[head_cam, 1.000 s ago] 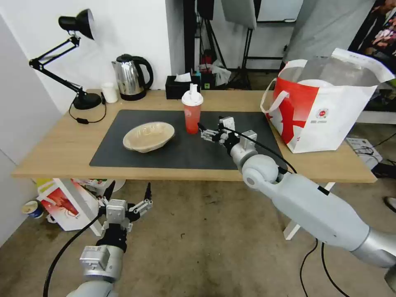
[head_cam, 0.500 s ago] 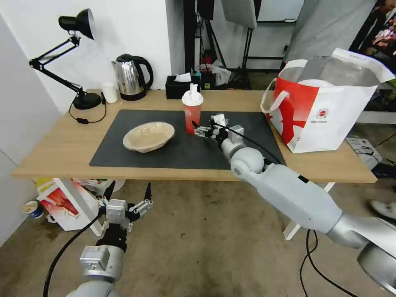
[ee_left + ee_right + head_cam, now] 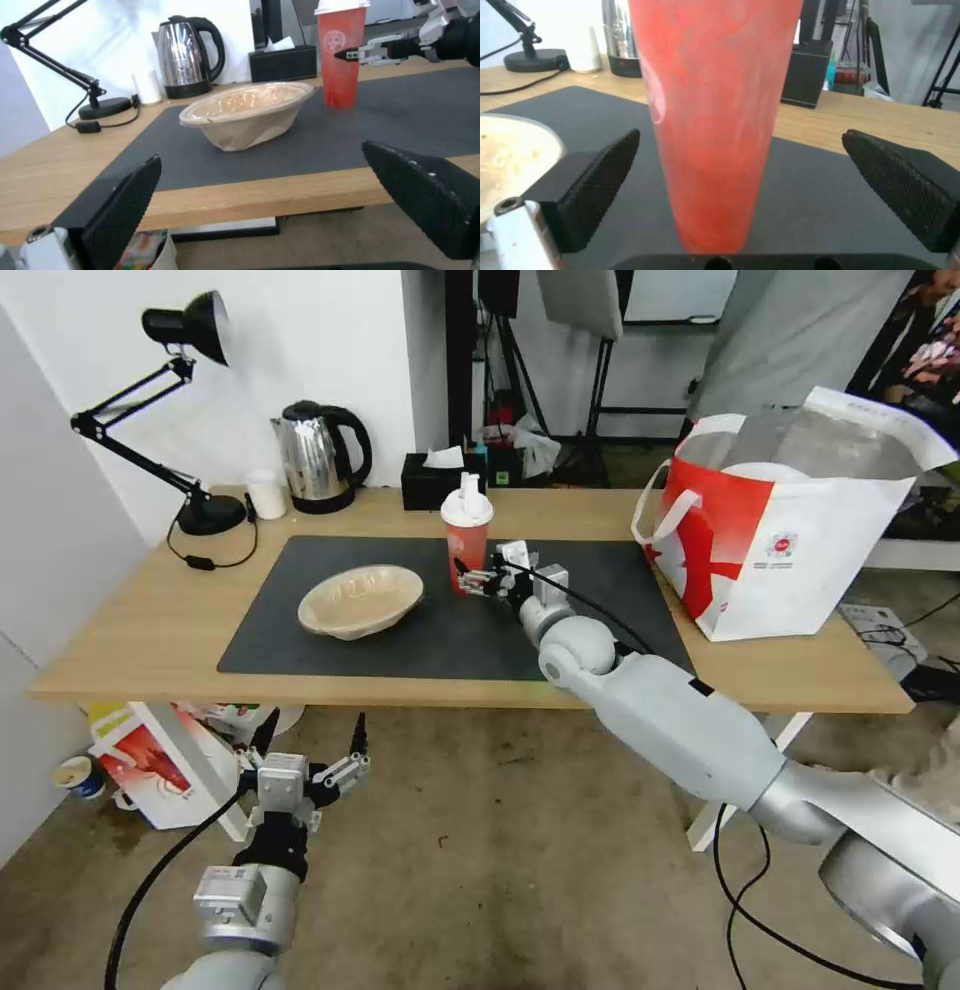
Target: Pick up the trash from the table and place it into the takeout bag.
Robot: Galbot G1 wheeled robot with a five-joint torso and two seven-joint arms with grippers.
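A red translucent drink cup (image 3: 466,542) with a white lid stands upright on the dark grey mat (image 3: 300,655) of the table (image 3: 130,600). My right gripper (image 3: 468,573) is open at the cup's lower half; in the right wrist view the cup (image 3: 715,112) stands between the two spread fingers, apart from both. The shallow beige oval bowl (image 3: 361,600) lies on the mat left of the cup. The takeout bag (image 3: 790,540) stands open at the table's right end, with a white rounded shape inside. My left gripper (image 3: 314,725) is held open in front of the table's front edge, facing the bowl (image 3: 247,112).
At the back of the table stand a steel kettle (image 3: 318,457), a small white cup (image 3: 266,494), a black desk lamp (image 3: 195,420) with its cable, and a black tissue box (image 3: 437,478). A smaller red-and-white bag (image 3: 160,765) sits on the floor under the table's left end.
My right gripper has moved left across the mat to the red cup, and its open fingers now flank the cup. The left arm, bowl and bag have stayed put.
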